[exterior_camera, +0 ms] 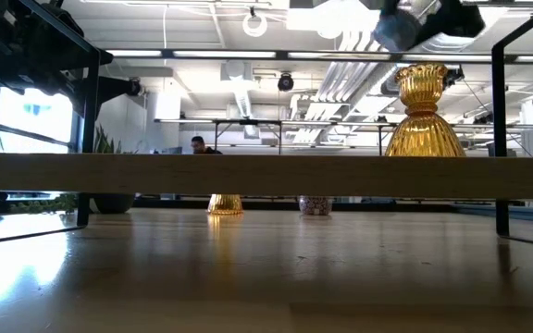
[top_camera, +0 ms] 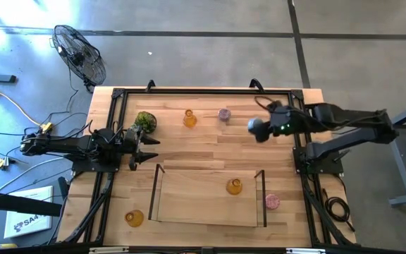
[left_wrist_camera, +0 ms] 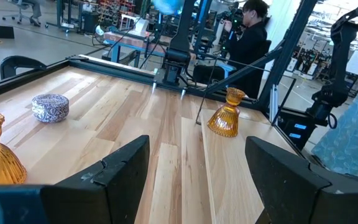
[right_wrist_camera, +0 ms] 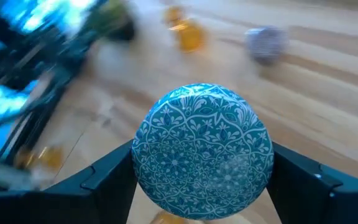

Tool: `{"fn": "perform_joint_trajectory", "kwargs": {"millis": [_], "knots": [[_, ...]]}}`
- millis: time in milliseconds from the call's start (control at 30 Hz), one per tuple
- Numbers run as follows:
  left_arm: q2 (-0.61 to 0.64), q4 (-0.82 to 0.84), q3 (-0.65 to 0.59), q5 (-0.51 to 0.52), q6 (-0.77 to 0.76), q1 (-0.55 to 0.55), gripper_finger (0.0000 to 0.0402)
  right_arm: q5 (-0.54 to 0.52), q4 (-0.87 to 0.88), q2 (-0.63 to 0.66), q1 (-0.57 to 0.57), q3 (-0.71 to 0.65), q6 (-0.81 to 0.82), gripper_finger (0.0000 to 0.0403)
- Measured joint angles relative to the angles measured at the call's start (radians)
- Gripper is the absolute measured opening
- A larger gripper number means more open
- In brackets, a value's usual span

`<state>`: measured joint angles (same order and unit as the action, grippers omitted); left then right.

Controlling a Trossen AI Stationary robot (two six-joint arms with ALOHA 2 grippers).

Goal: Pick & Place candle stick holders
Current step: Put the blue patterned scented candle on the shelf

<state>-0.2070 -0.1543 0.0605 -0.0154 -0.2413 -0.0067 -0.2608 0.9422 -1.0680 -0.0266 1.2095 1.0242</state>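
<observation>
A pale plank table carries a low black-framed tray (top_camera: 159,192). The right gripper (right_wrist_camera: 204,171), raised over the table's far right, clamps the light blue holder (right_wrist_camera: 202,151) across its round sides; patterned metal, light, slippery, not easily broken. The left gripper (left_wrist_camera: 194,180) waits open at left, near the mossy ball (top_camera: 145,121). Amber holders (top_camera: 189,118) and the tray's frame lie nearby.
</observation>
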Motion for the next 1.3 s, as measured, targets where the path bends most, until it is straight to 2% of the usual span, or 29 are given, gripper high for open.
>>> {"fn": "perform_joint_trajectory", "kwargs": {"millis": [333, 500, 633, 767, 1067, 1200, 1300], "knots": [[0.0, 0.0, 0.0, 0.0, 0.0, 0.0, 0.0262, 0.085, -0.161, -0.088, -0.197, -0.001, -0.21, 0.0287], [0.0, 0.0, 0.0, 0.0, 0.0, 0.0, 0.0262, 0.141, -0.297, -0.132, -0.315, -0.001, -0.339, 0.0287], [0.0, 0.0, 0.0, 0.0, 0.0, 0.0, 0.0262, 0.168, -0.388, -0.159, -0.375, -0.001, -0.377, 0.0287], [0.0, 0.0, 0.0, 0.0, 0.0, 0.0, 0.0262, 0.179, -0.39, -0.189, -0.41, -0.001, -0.376, 0.0287], [0.0, 0.0, 0.0, 0.0, 0.0, 0.0, 0.0262, 0.284, -0.386, -0.283, -0.47, -0.001, -0.4, 0.0284], [0.0, 0.0, 0.0, 0.0, 0.0, 0.0, 0.0262, 0.277, -0.375, -0.288, -0.504, -0.001, -0.412, 0.0284], [0.0, 0.0, 0.0, 0.0, 0.0, 0.0, 0.0262, 0.22, -0.336, -0.288, -0.536, -0.001, -0.392, 0.0284]]}}
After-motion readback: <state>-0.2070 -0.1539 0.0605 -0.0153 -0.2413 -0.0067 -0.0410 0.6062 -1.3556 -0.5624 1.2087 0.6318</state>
